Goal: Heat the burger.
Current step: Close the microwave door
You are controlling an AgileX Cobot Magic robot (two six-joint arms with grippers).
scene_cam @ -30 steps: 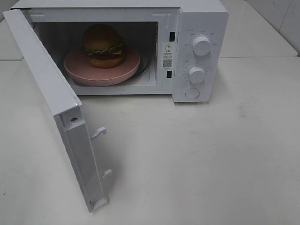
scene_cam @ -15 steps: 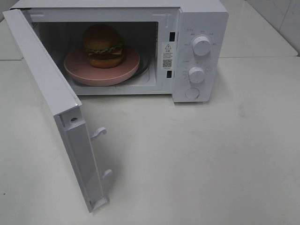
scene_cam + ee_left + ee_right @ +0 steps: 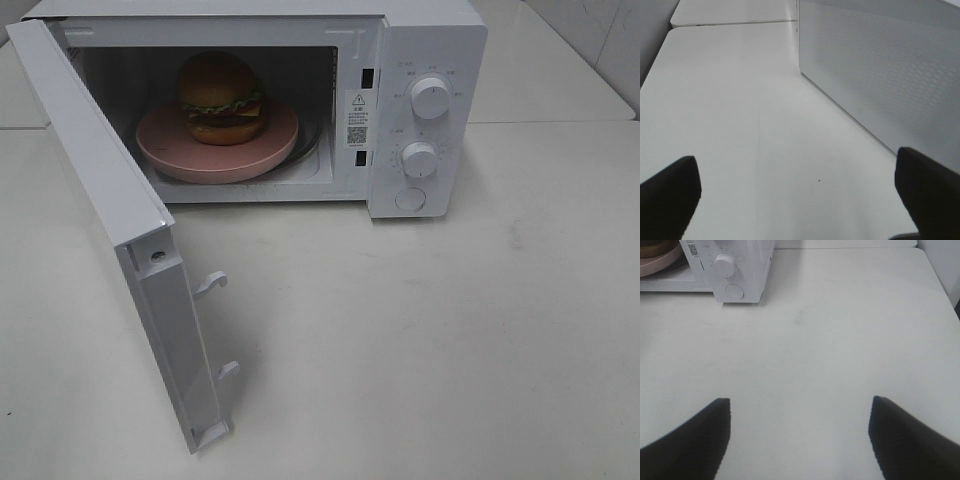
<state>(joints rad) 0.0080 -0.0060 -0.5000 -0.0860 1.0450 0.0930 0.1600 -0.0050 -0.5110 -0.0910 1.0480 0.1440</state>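
Both wrists angle downward. The left gripper has its two dark jaws spread wide and empty; the right gripper likewise stands parted, with nothing between them.

From each arm I can see just the finger ends. The left gripper has two matte black fingers with blunt, rounded ends. The right gripper also has plain black fingers, shaped like wedges narrowing toward the tip.

microwave top cut off at 12 o'clock, words by knobs too tiny to read, back of burger hidden
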